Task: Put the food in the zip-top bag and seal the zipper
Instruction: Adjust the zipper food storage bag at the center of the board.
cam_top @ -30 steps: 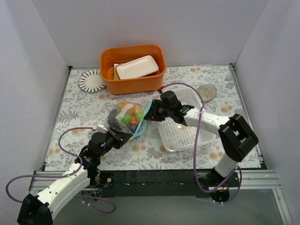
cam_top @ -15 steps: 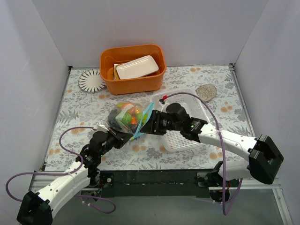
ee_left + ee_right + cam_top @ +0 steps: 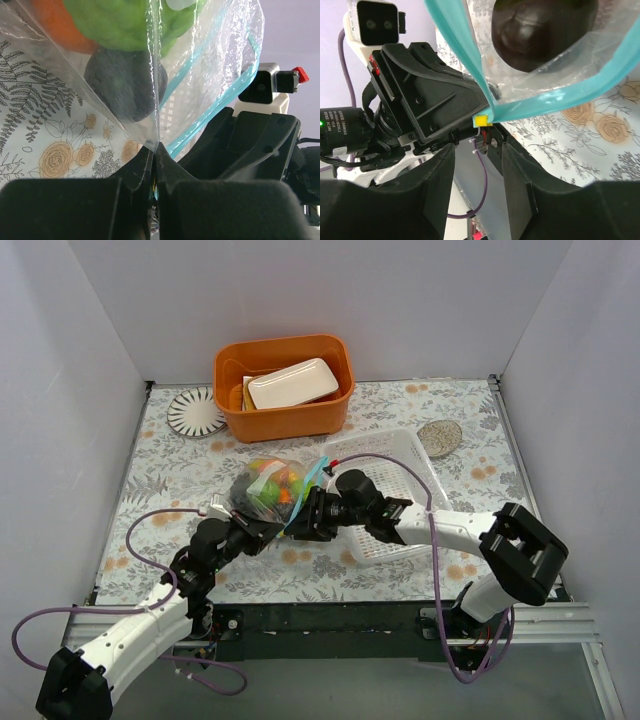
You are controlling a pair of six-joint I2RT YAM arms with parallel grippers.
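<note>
The clear zip-top bag lies mid-table, holding the food: an orange, a green lime and a dark plum show through it. My left gripper is shut on the bag's near corner. The teal zipper runs along the bag's right edge. My right gripper is open at the zipper's near end. In the right wrist view, the zipper ends in a small yellow tab just above the gap between the right gripper's jaws. The plum hangs above.
A white perforated basket lies under my right arm. An orange bin holding a white dish stands at the back. A striped round plate lies left of the bin, and a small speckled disc lies at back right.
My right gripper has moved down along the bag's zipper edge, from its far end toward the near end beside my left gripper. The left gripper and the bag have stayed put.
</note>
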